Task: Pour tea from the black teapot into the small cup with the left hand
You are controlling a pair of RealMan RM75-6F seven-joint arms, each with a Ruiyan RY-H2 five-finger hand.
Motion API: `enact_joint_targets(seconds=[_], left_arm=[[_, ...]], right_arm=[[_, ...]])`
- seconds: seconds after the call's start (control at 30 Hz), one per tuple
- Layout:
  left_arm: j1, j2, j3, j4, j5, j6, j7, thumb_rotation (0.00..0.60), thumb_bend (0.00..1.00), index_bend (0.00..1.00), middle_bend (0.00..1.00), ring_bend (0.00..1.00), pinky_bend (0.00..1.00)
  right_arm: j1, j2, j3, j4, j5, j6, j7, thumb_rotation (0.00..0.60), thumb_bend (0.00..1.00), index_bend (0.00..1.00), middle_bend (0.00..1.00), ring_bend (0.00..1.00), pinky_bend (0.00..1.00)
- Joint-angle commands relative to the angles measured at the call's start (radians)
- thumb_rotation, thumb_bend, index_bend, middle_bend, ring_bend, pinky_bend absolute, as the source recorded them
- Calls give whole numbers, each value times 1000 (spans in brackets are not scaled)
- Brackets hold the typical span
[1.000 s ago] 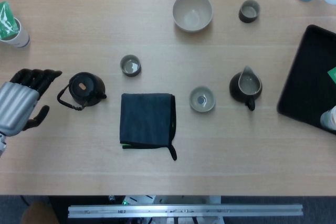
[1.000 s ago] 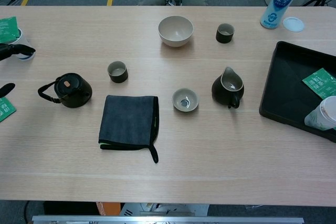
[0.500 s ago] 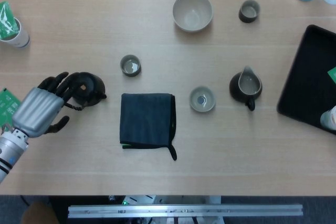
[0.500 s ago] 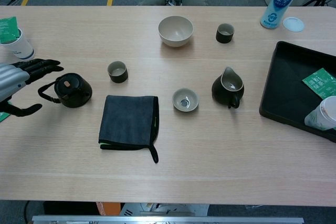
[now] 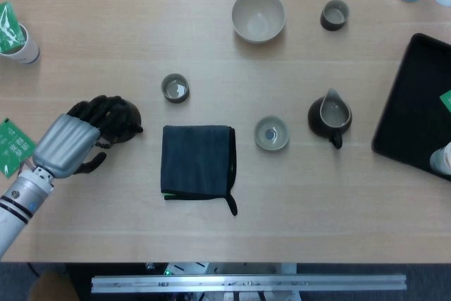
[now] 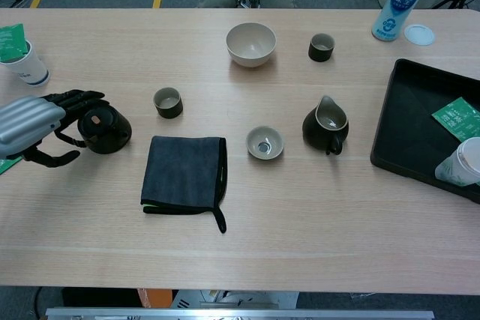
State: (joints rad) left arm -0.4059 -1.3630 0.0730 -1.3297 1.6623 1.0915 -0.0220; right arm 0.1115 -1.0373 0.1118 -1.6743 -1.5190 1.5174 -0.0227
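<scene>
**A:** Where's the left hand (image 5: 70,144) now?

**B:** Over the black teapot (image 5: 121,119). A second ago it hung well off to the teapot's left with the fingers spread; half a second ago it was closing in; now its fingers (image 6: 81,98) reach across the pot's handle side and lid. In the head view they cover most of the pot's left half, and the thumb sits low on the near side.

**A:** Has it got hold of it?

**B:** I can't tell. The fingers look partly curled around the handle, not flat and not fully clenched, but neither view shows whether they close on it. The teapot stands upright on the wooden table (image 5: 211,61) in the same spot as before, so nothing is lifted.

**A:** And the target?

**B:** The small dark cup (image 5: 175,88) is just up and to the right of the teapot, near its spout side, untouched. The dark folded cloth (image 5: 197,162) lies just right of the teapot, nearer the table's front edge.

**A:** So where does that leave the task?

**B:** In my judgement, at the end of the reach: the grasp comes next, then lift and tilt. The right hand isn't in either view.
</scene>
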Motion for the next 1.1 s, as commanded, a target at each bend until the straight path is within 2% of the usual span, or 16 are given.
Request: enact_joint_targets(seconds=[0.03,0.43,0.63,1.1], left_arm=[[-12,-13,0,23,-6,-10,-16,600,345,0,0,17,163],[-45,-50,-10,92,-26,-23,-72,600,343,0,0,16,163],[-74,-36,-32,74,-37,-27,-84,600,343,0,0,17,163],[-168,-29,-78,40,-76,-106,-67,600,344,21,20,29,163]], right_arm=[[-2,-1,0,4,-2,5,7,600,103,316,339,225,284],[-2,-14,-3,23,-18,15,34,600,107,316,339,224,284],[-8,-18,-3,33,-17,25,44,600,107,316,339,225,284],[-28,-31,-6,75,-6,45,89,600,108,316,339,225,284]])
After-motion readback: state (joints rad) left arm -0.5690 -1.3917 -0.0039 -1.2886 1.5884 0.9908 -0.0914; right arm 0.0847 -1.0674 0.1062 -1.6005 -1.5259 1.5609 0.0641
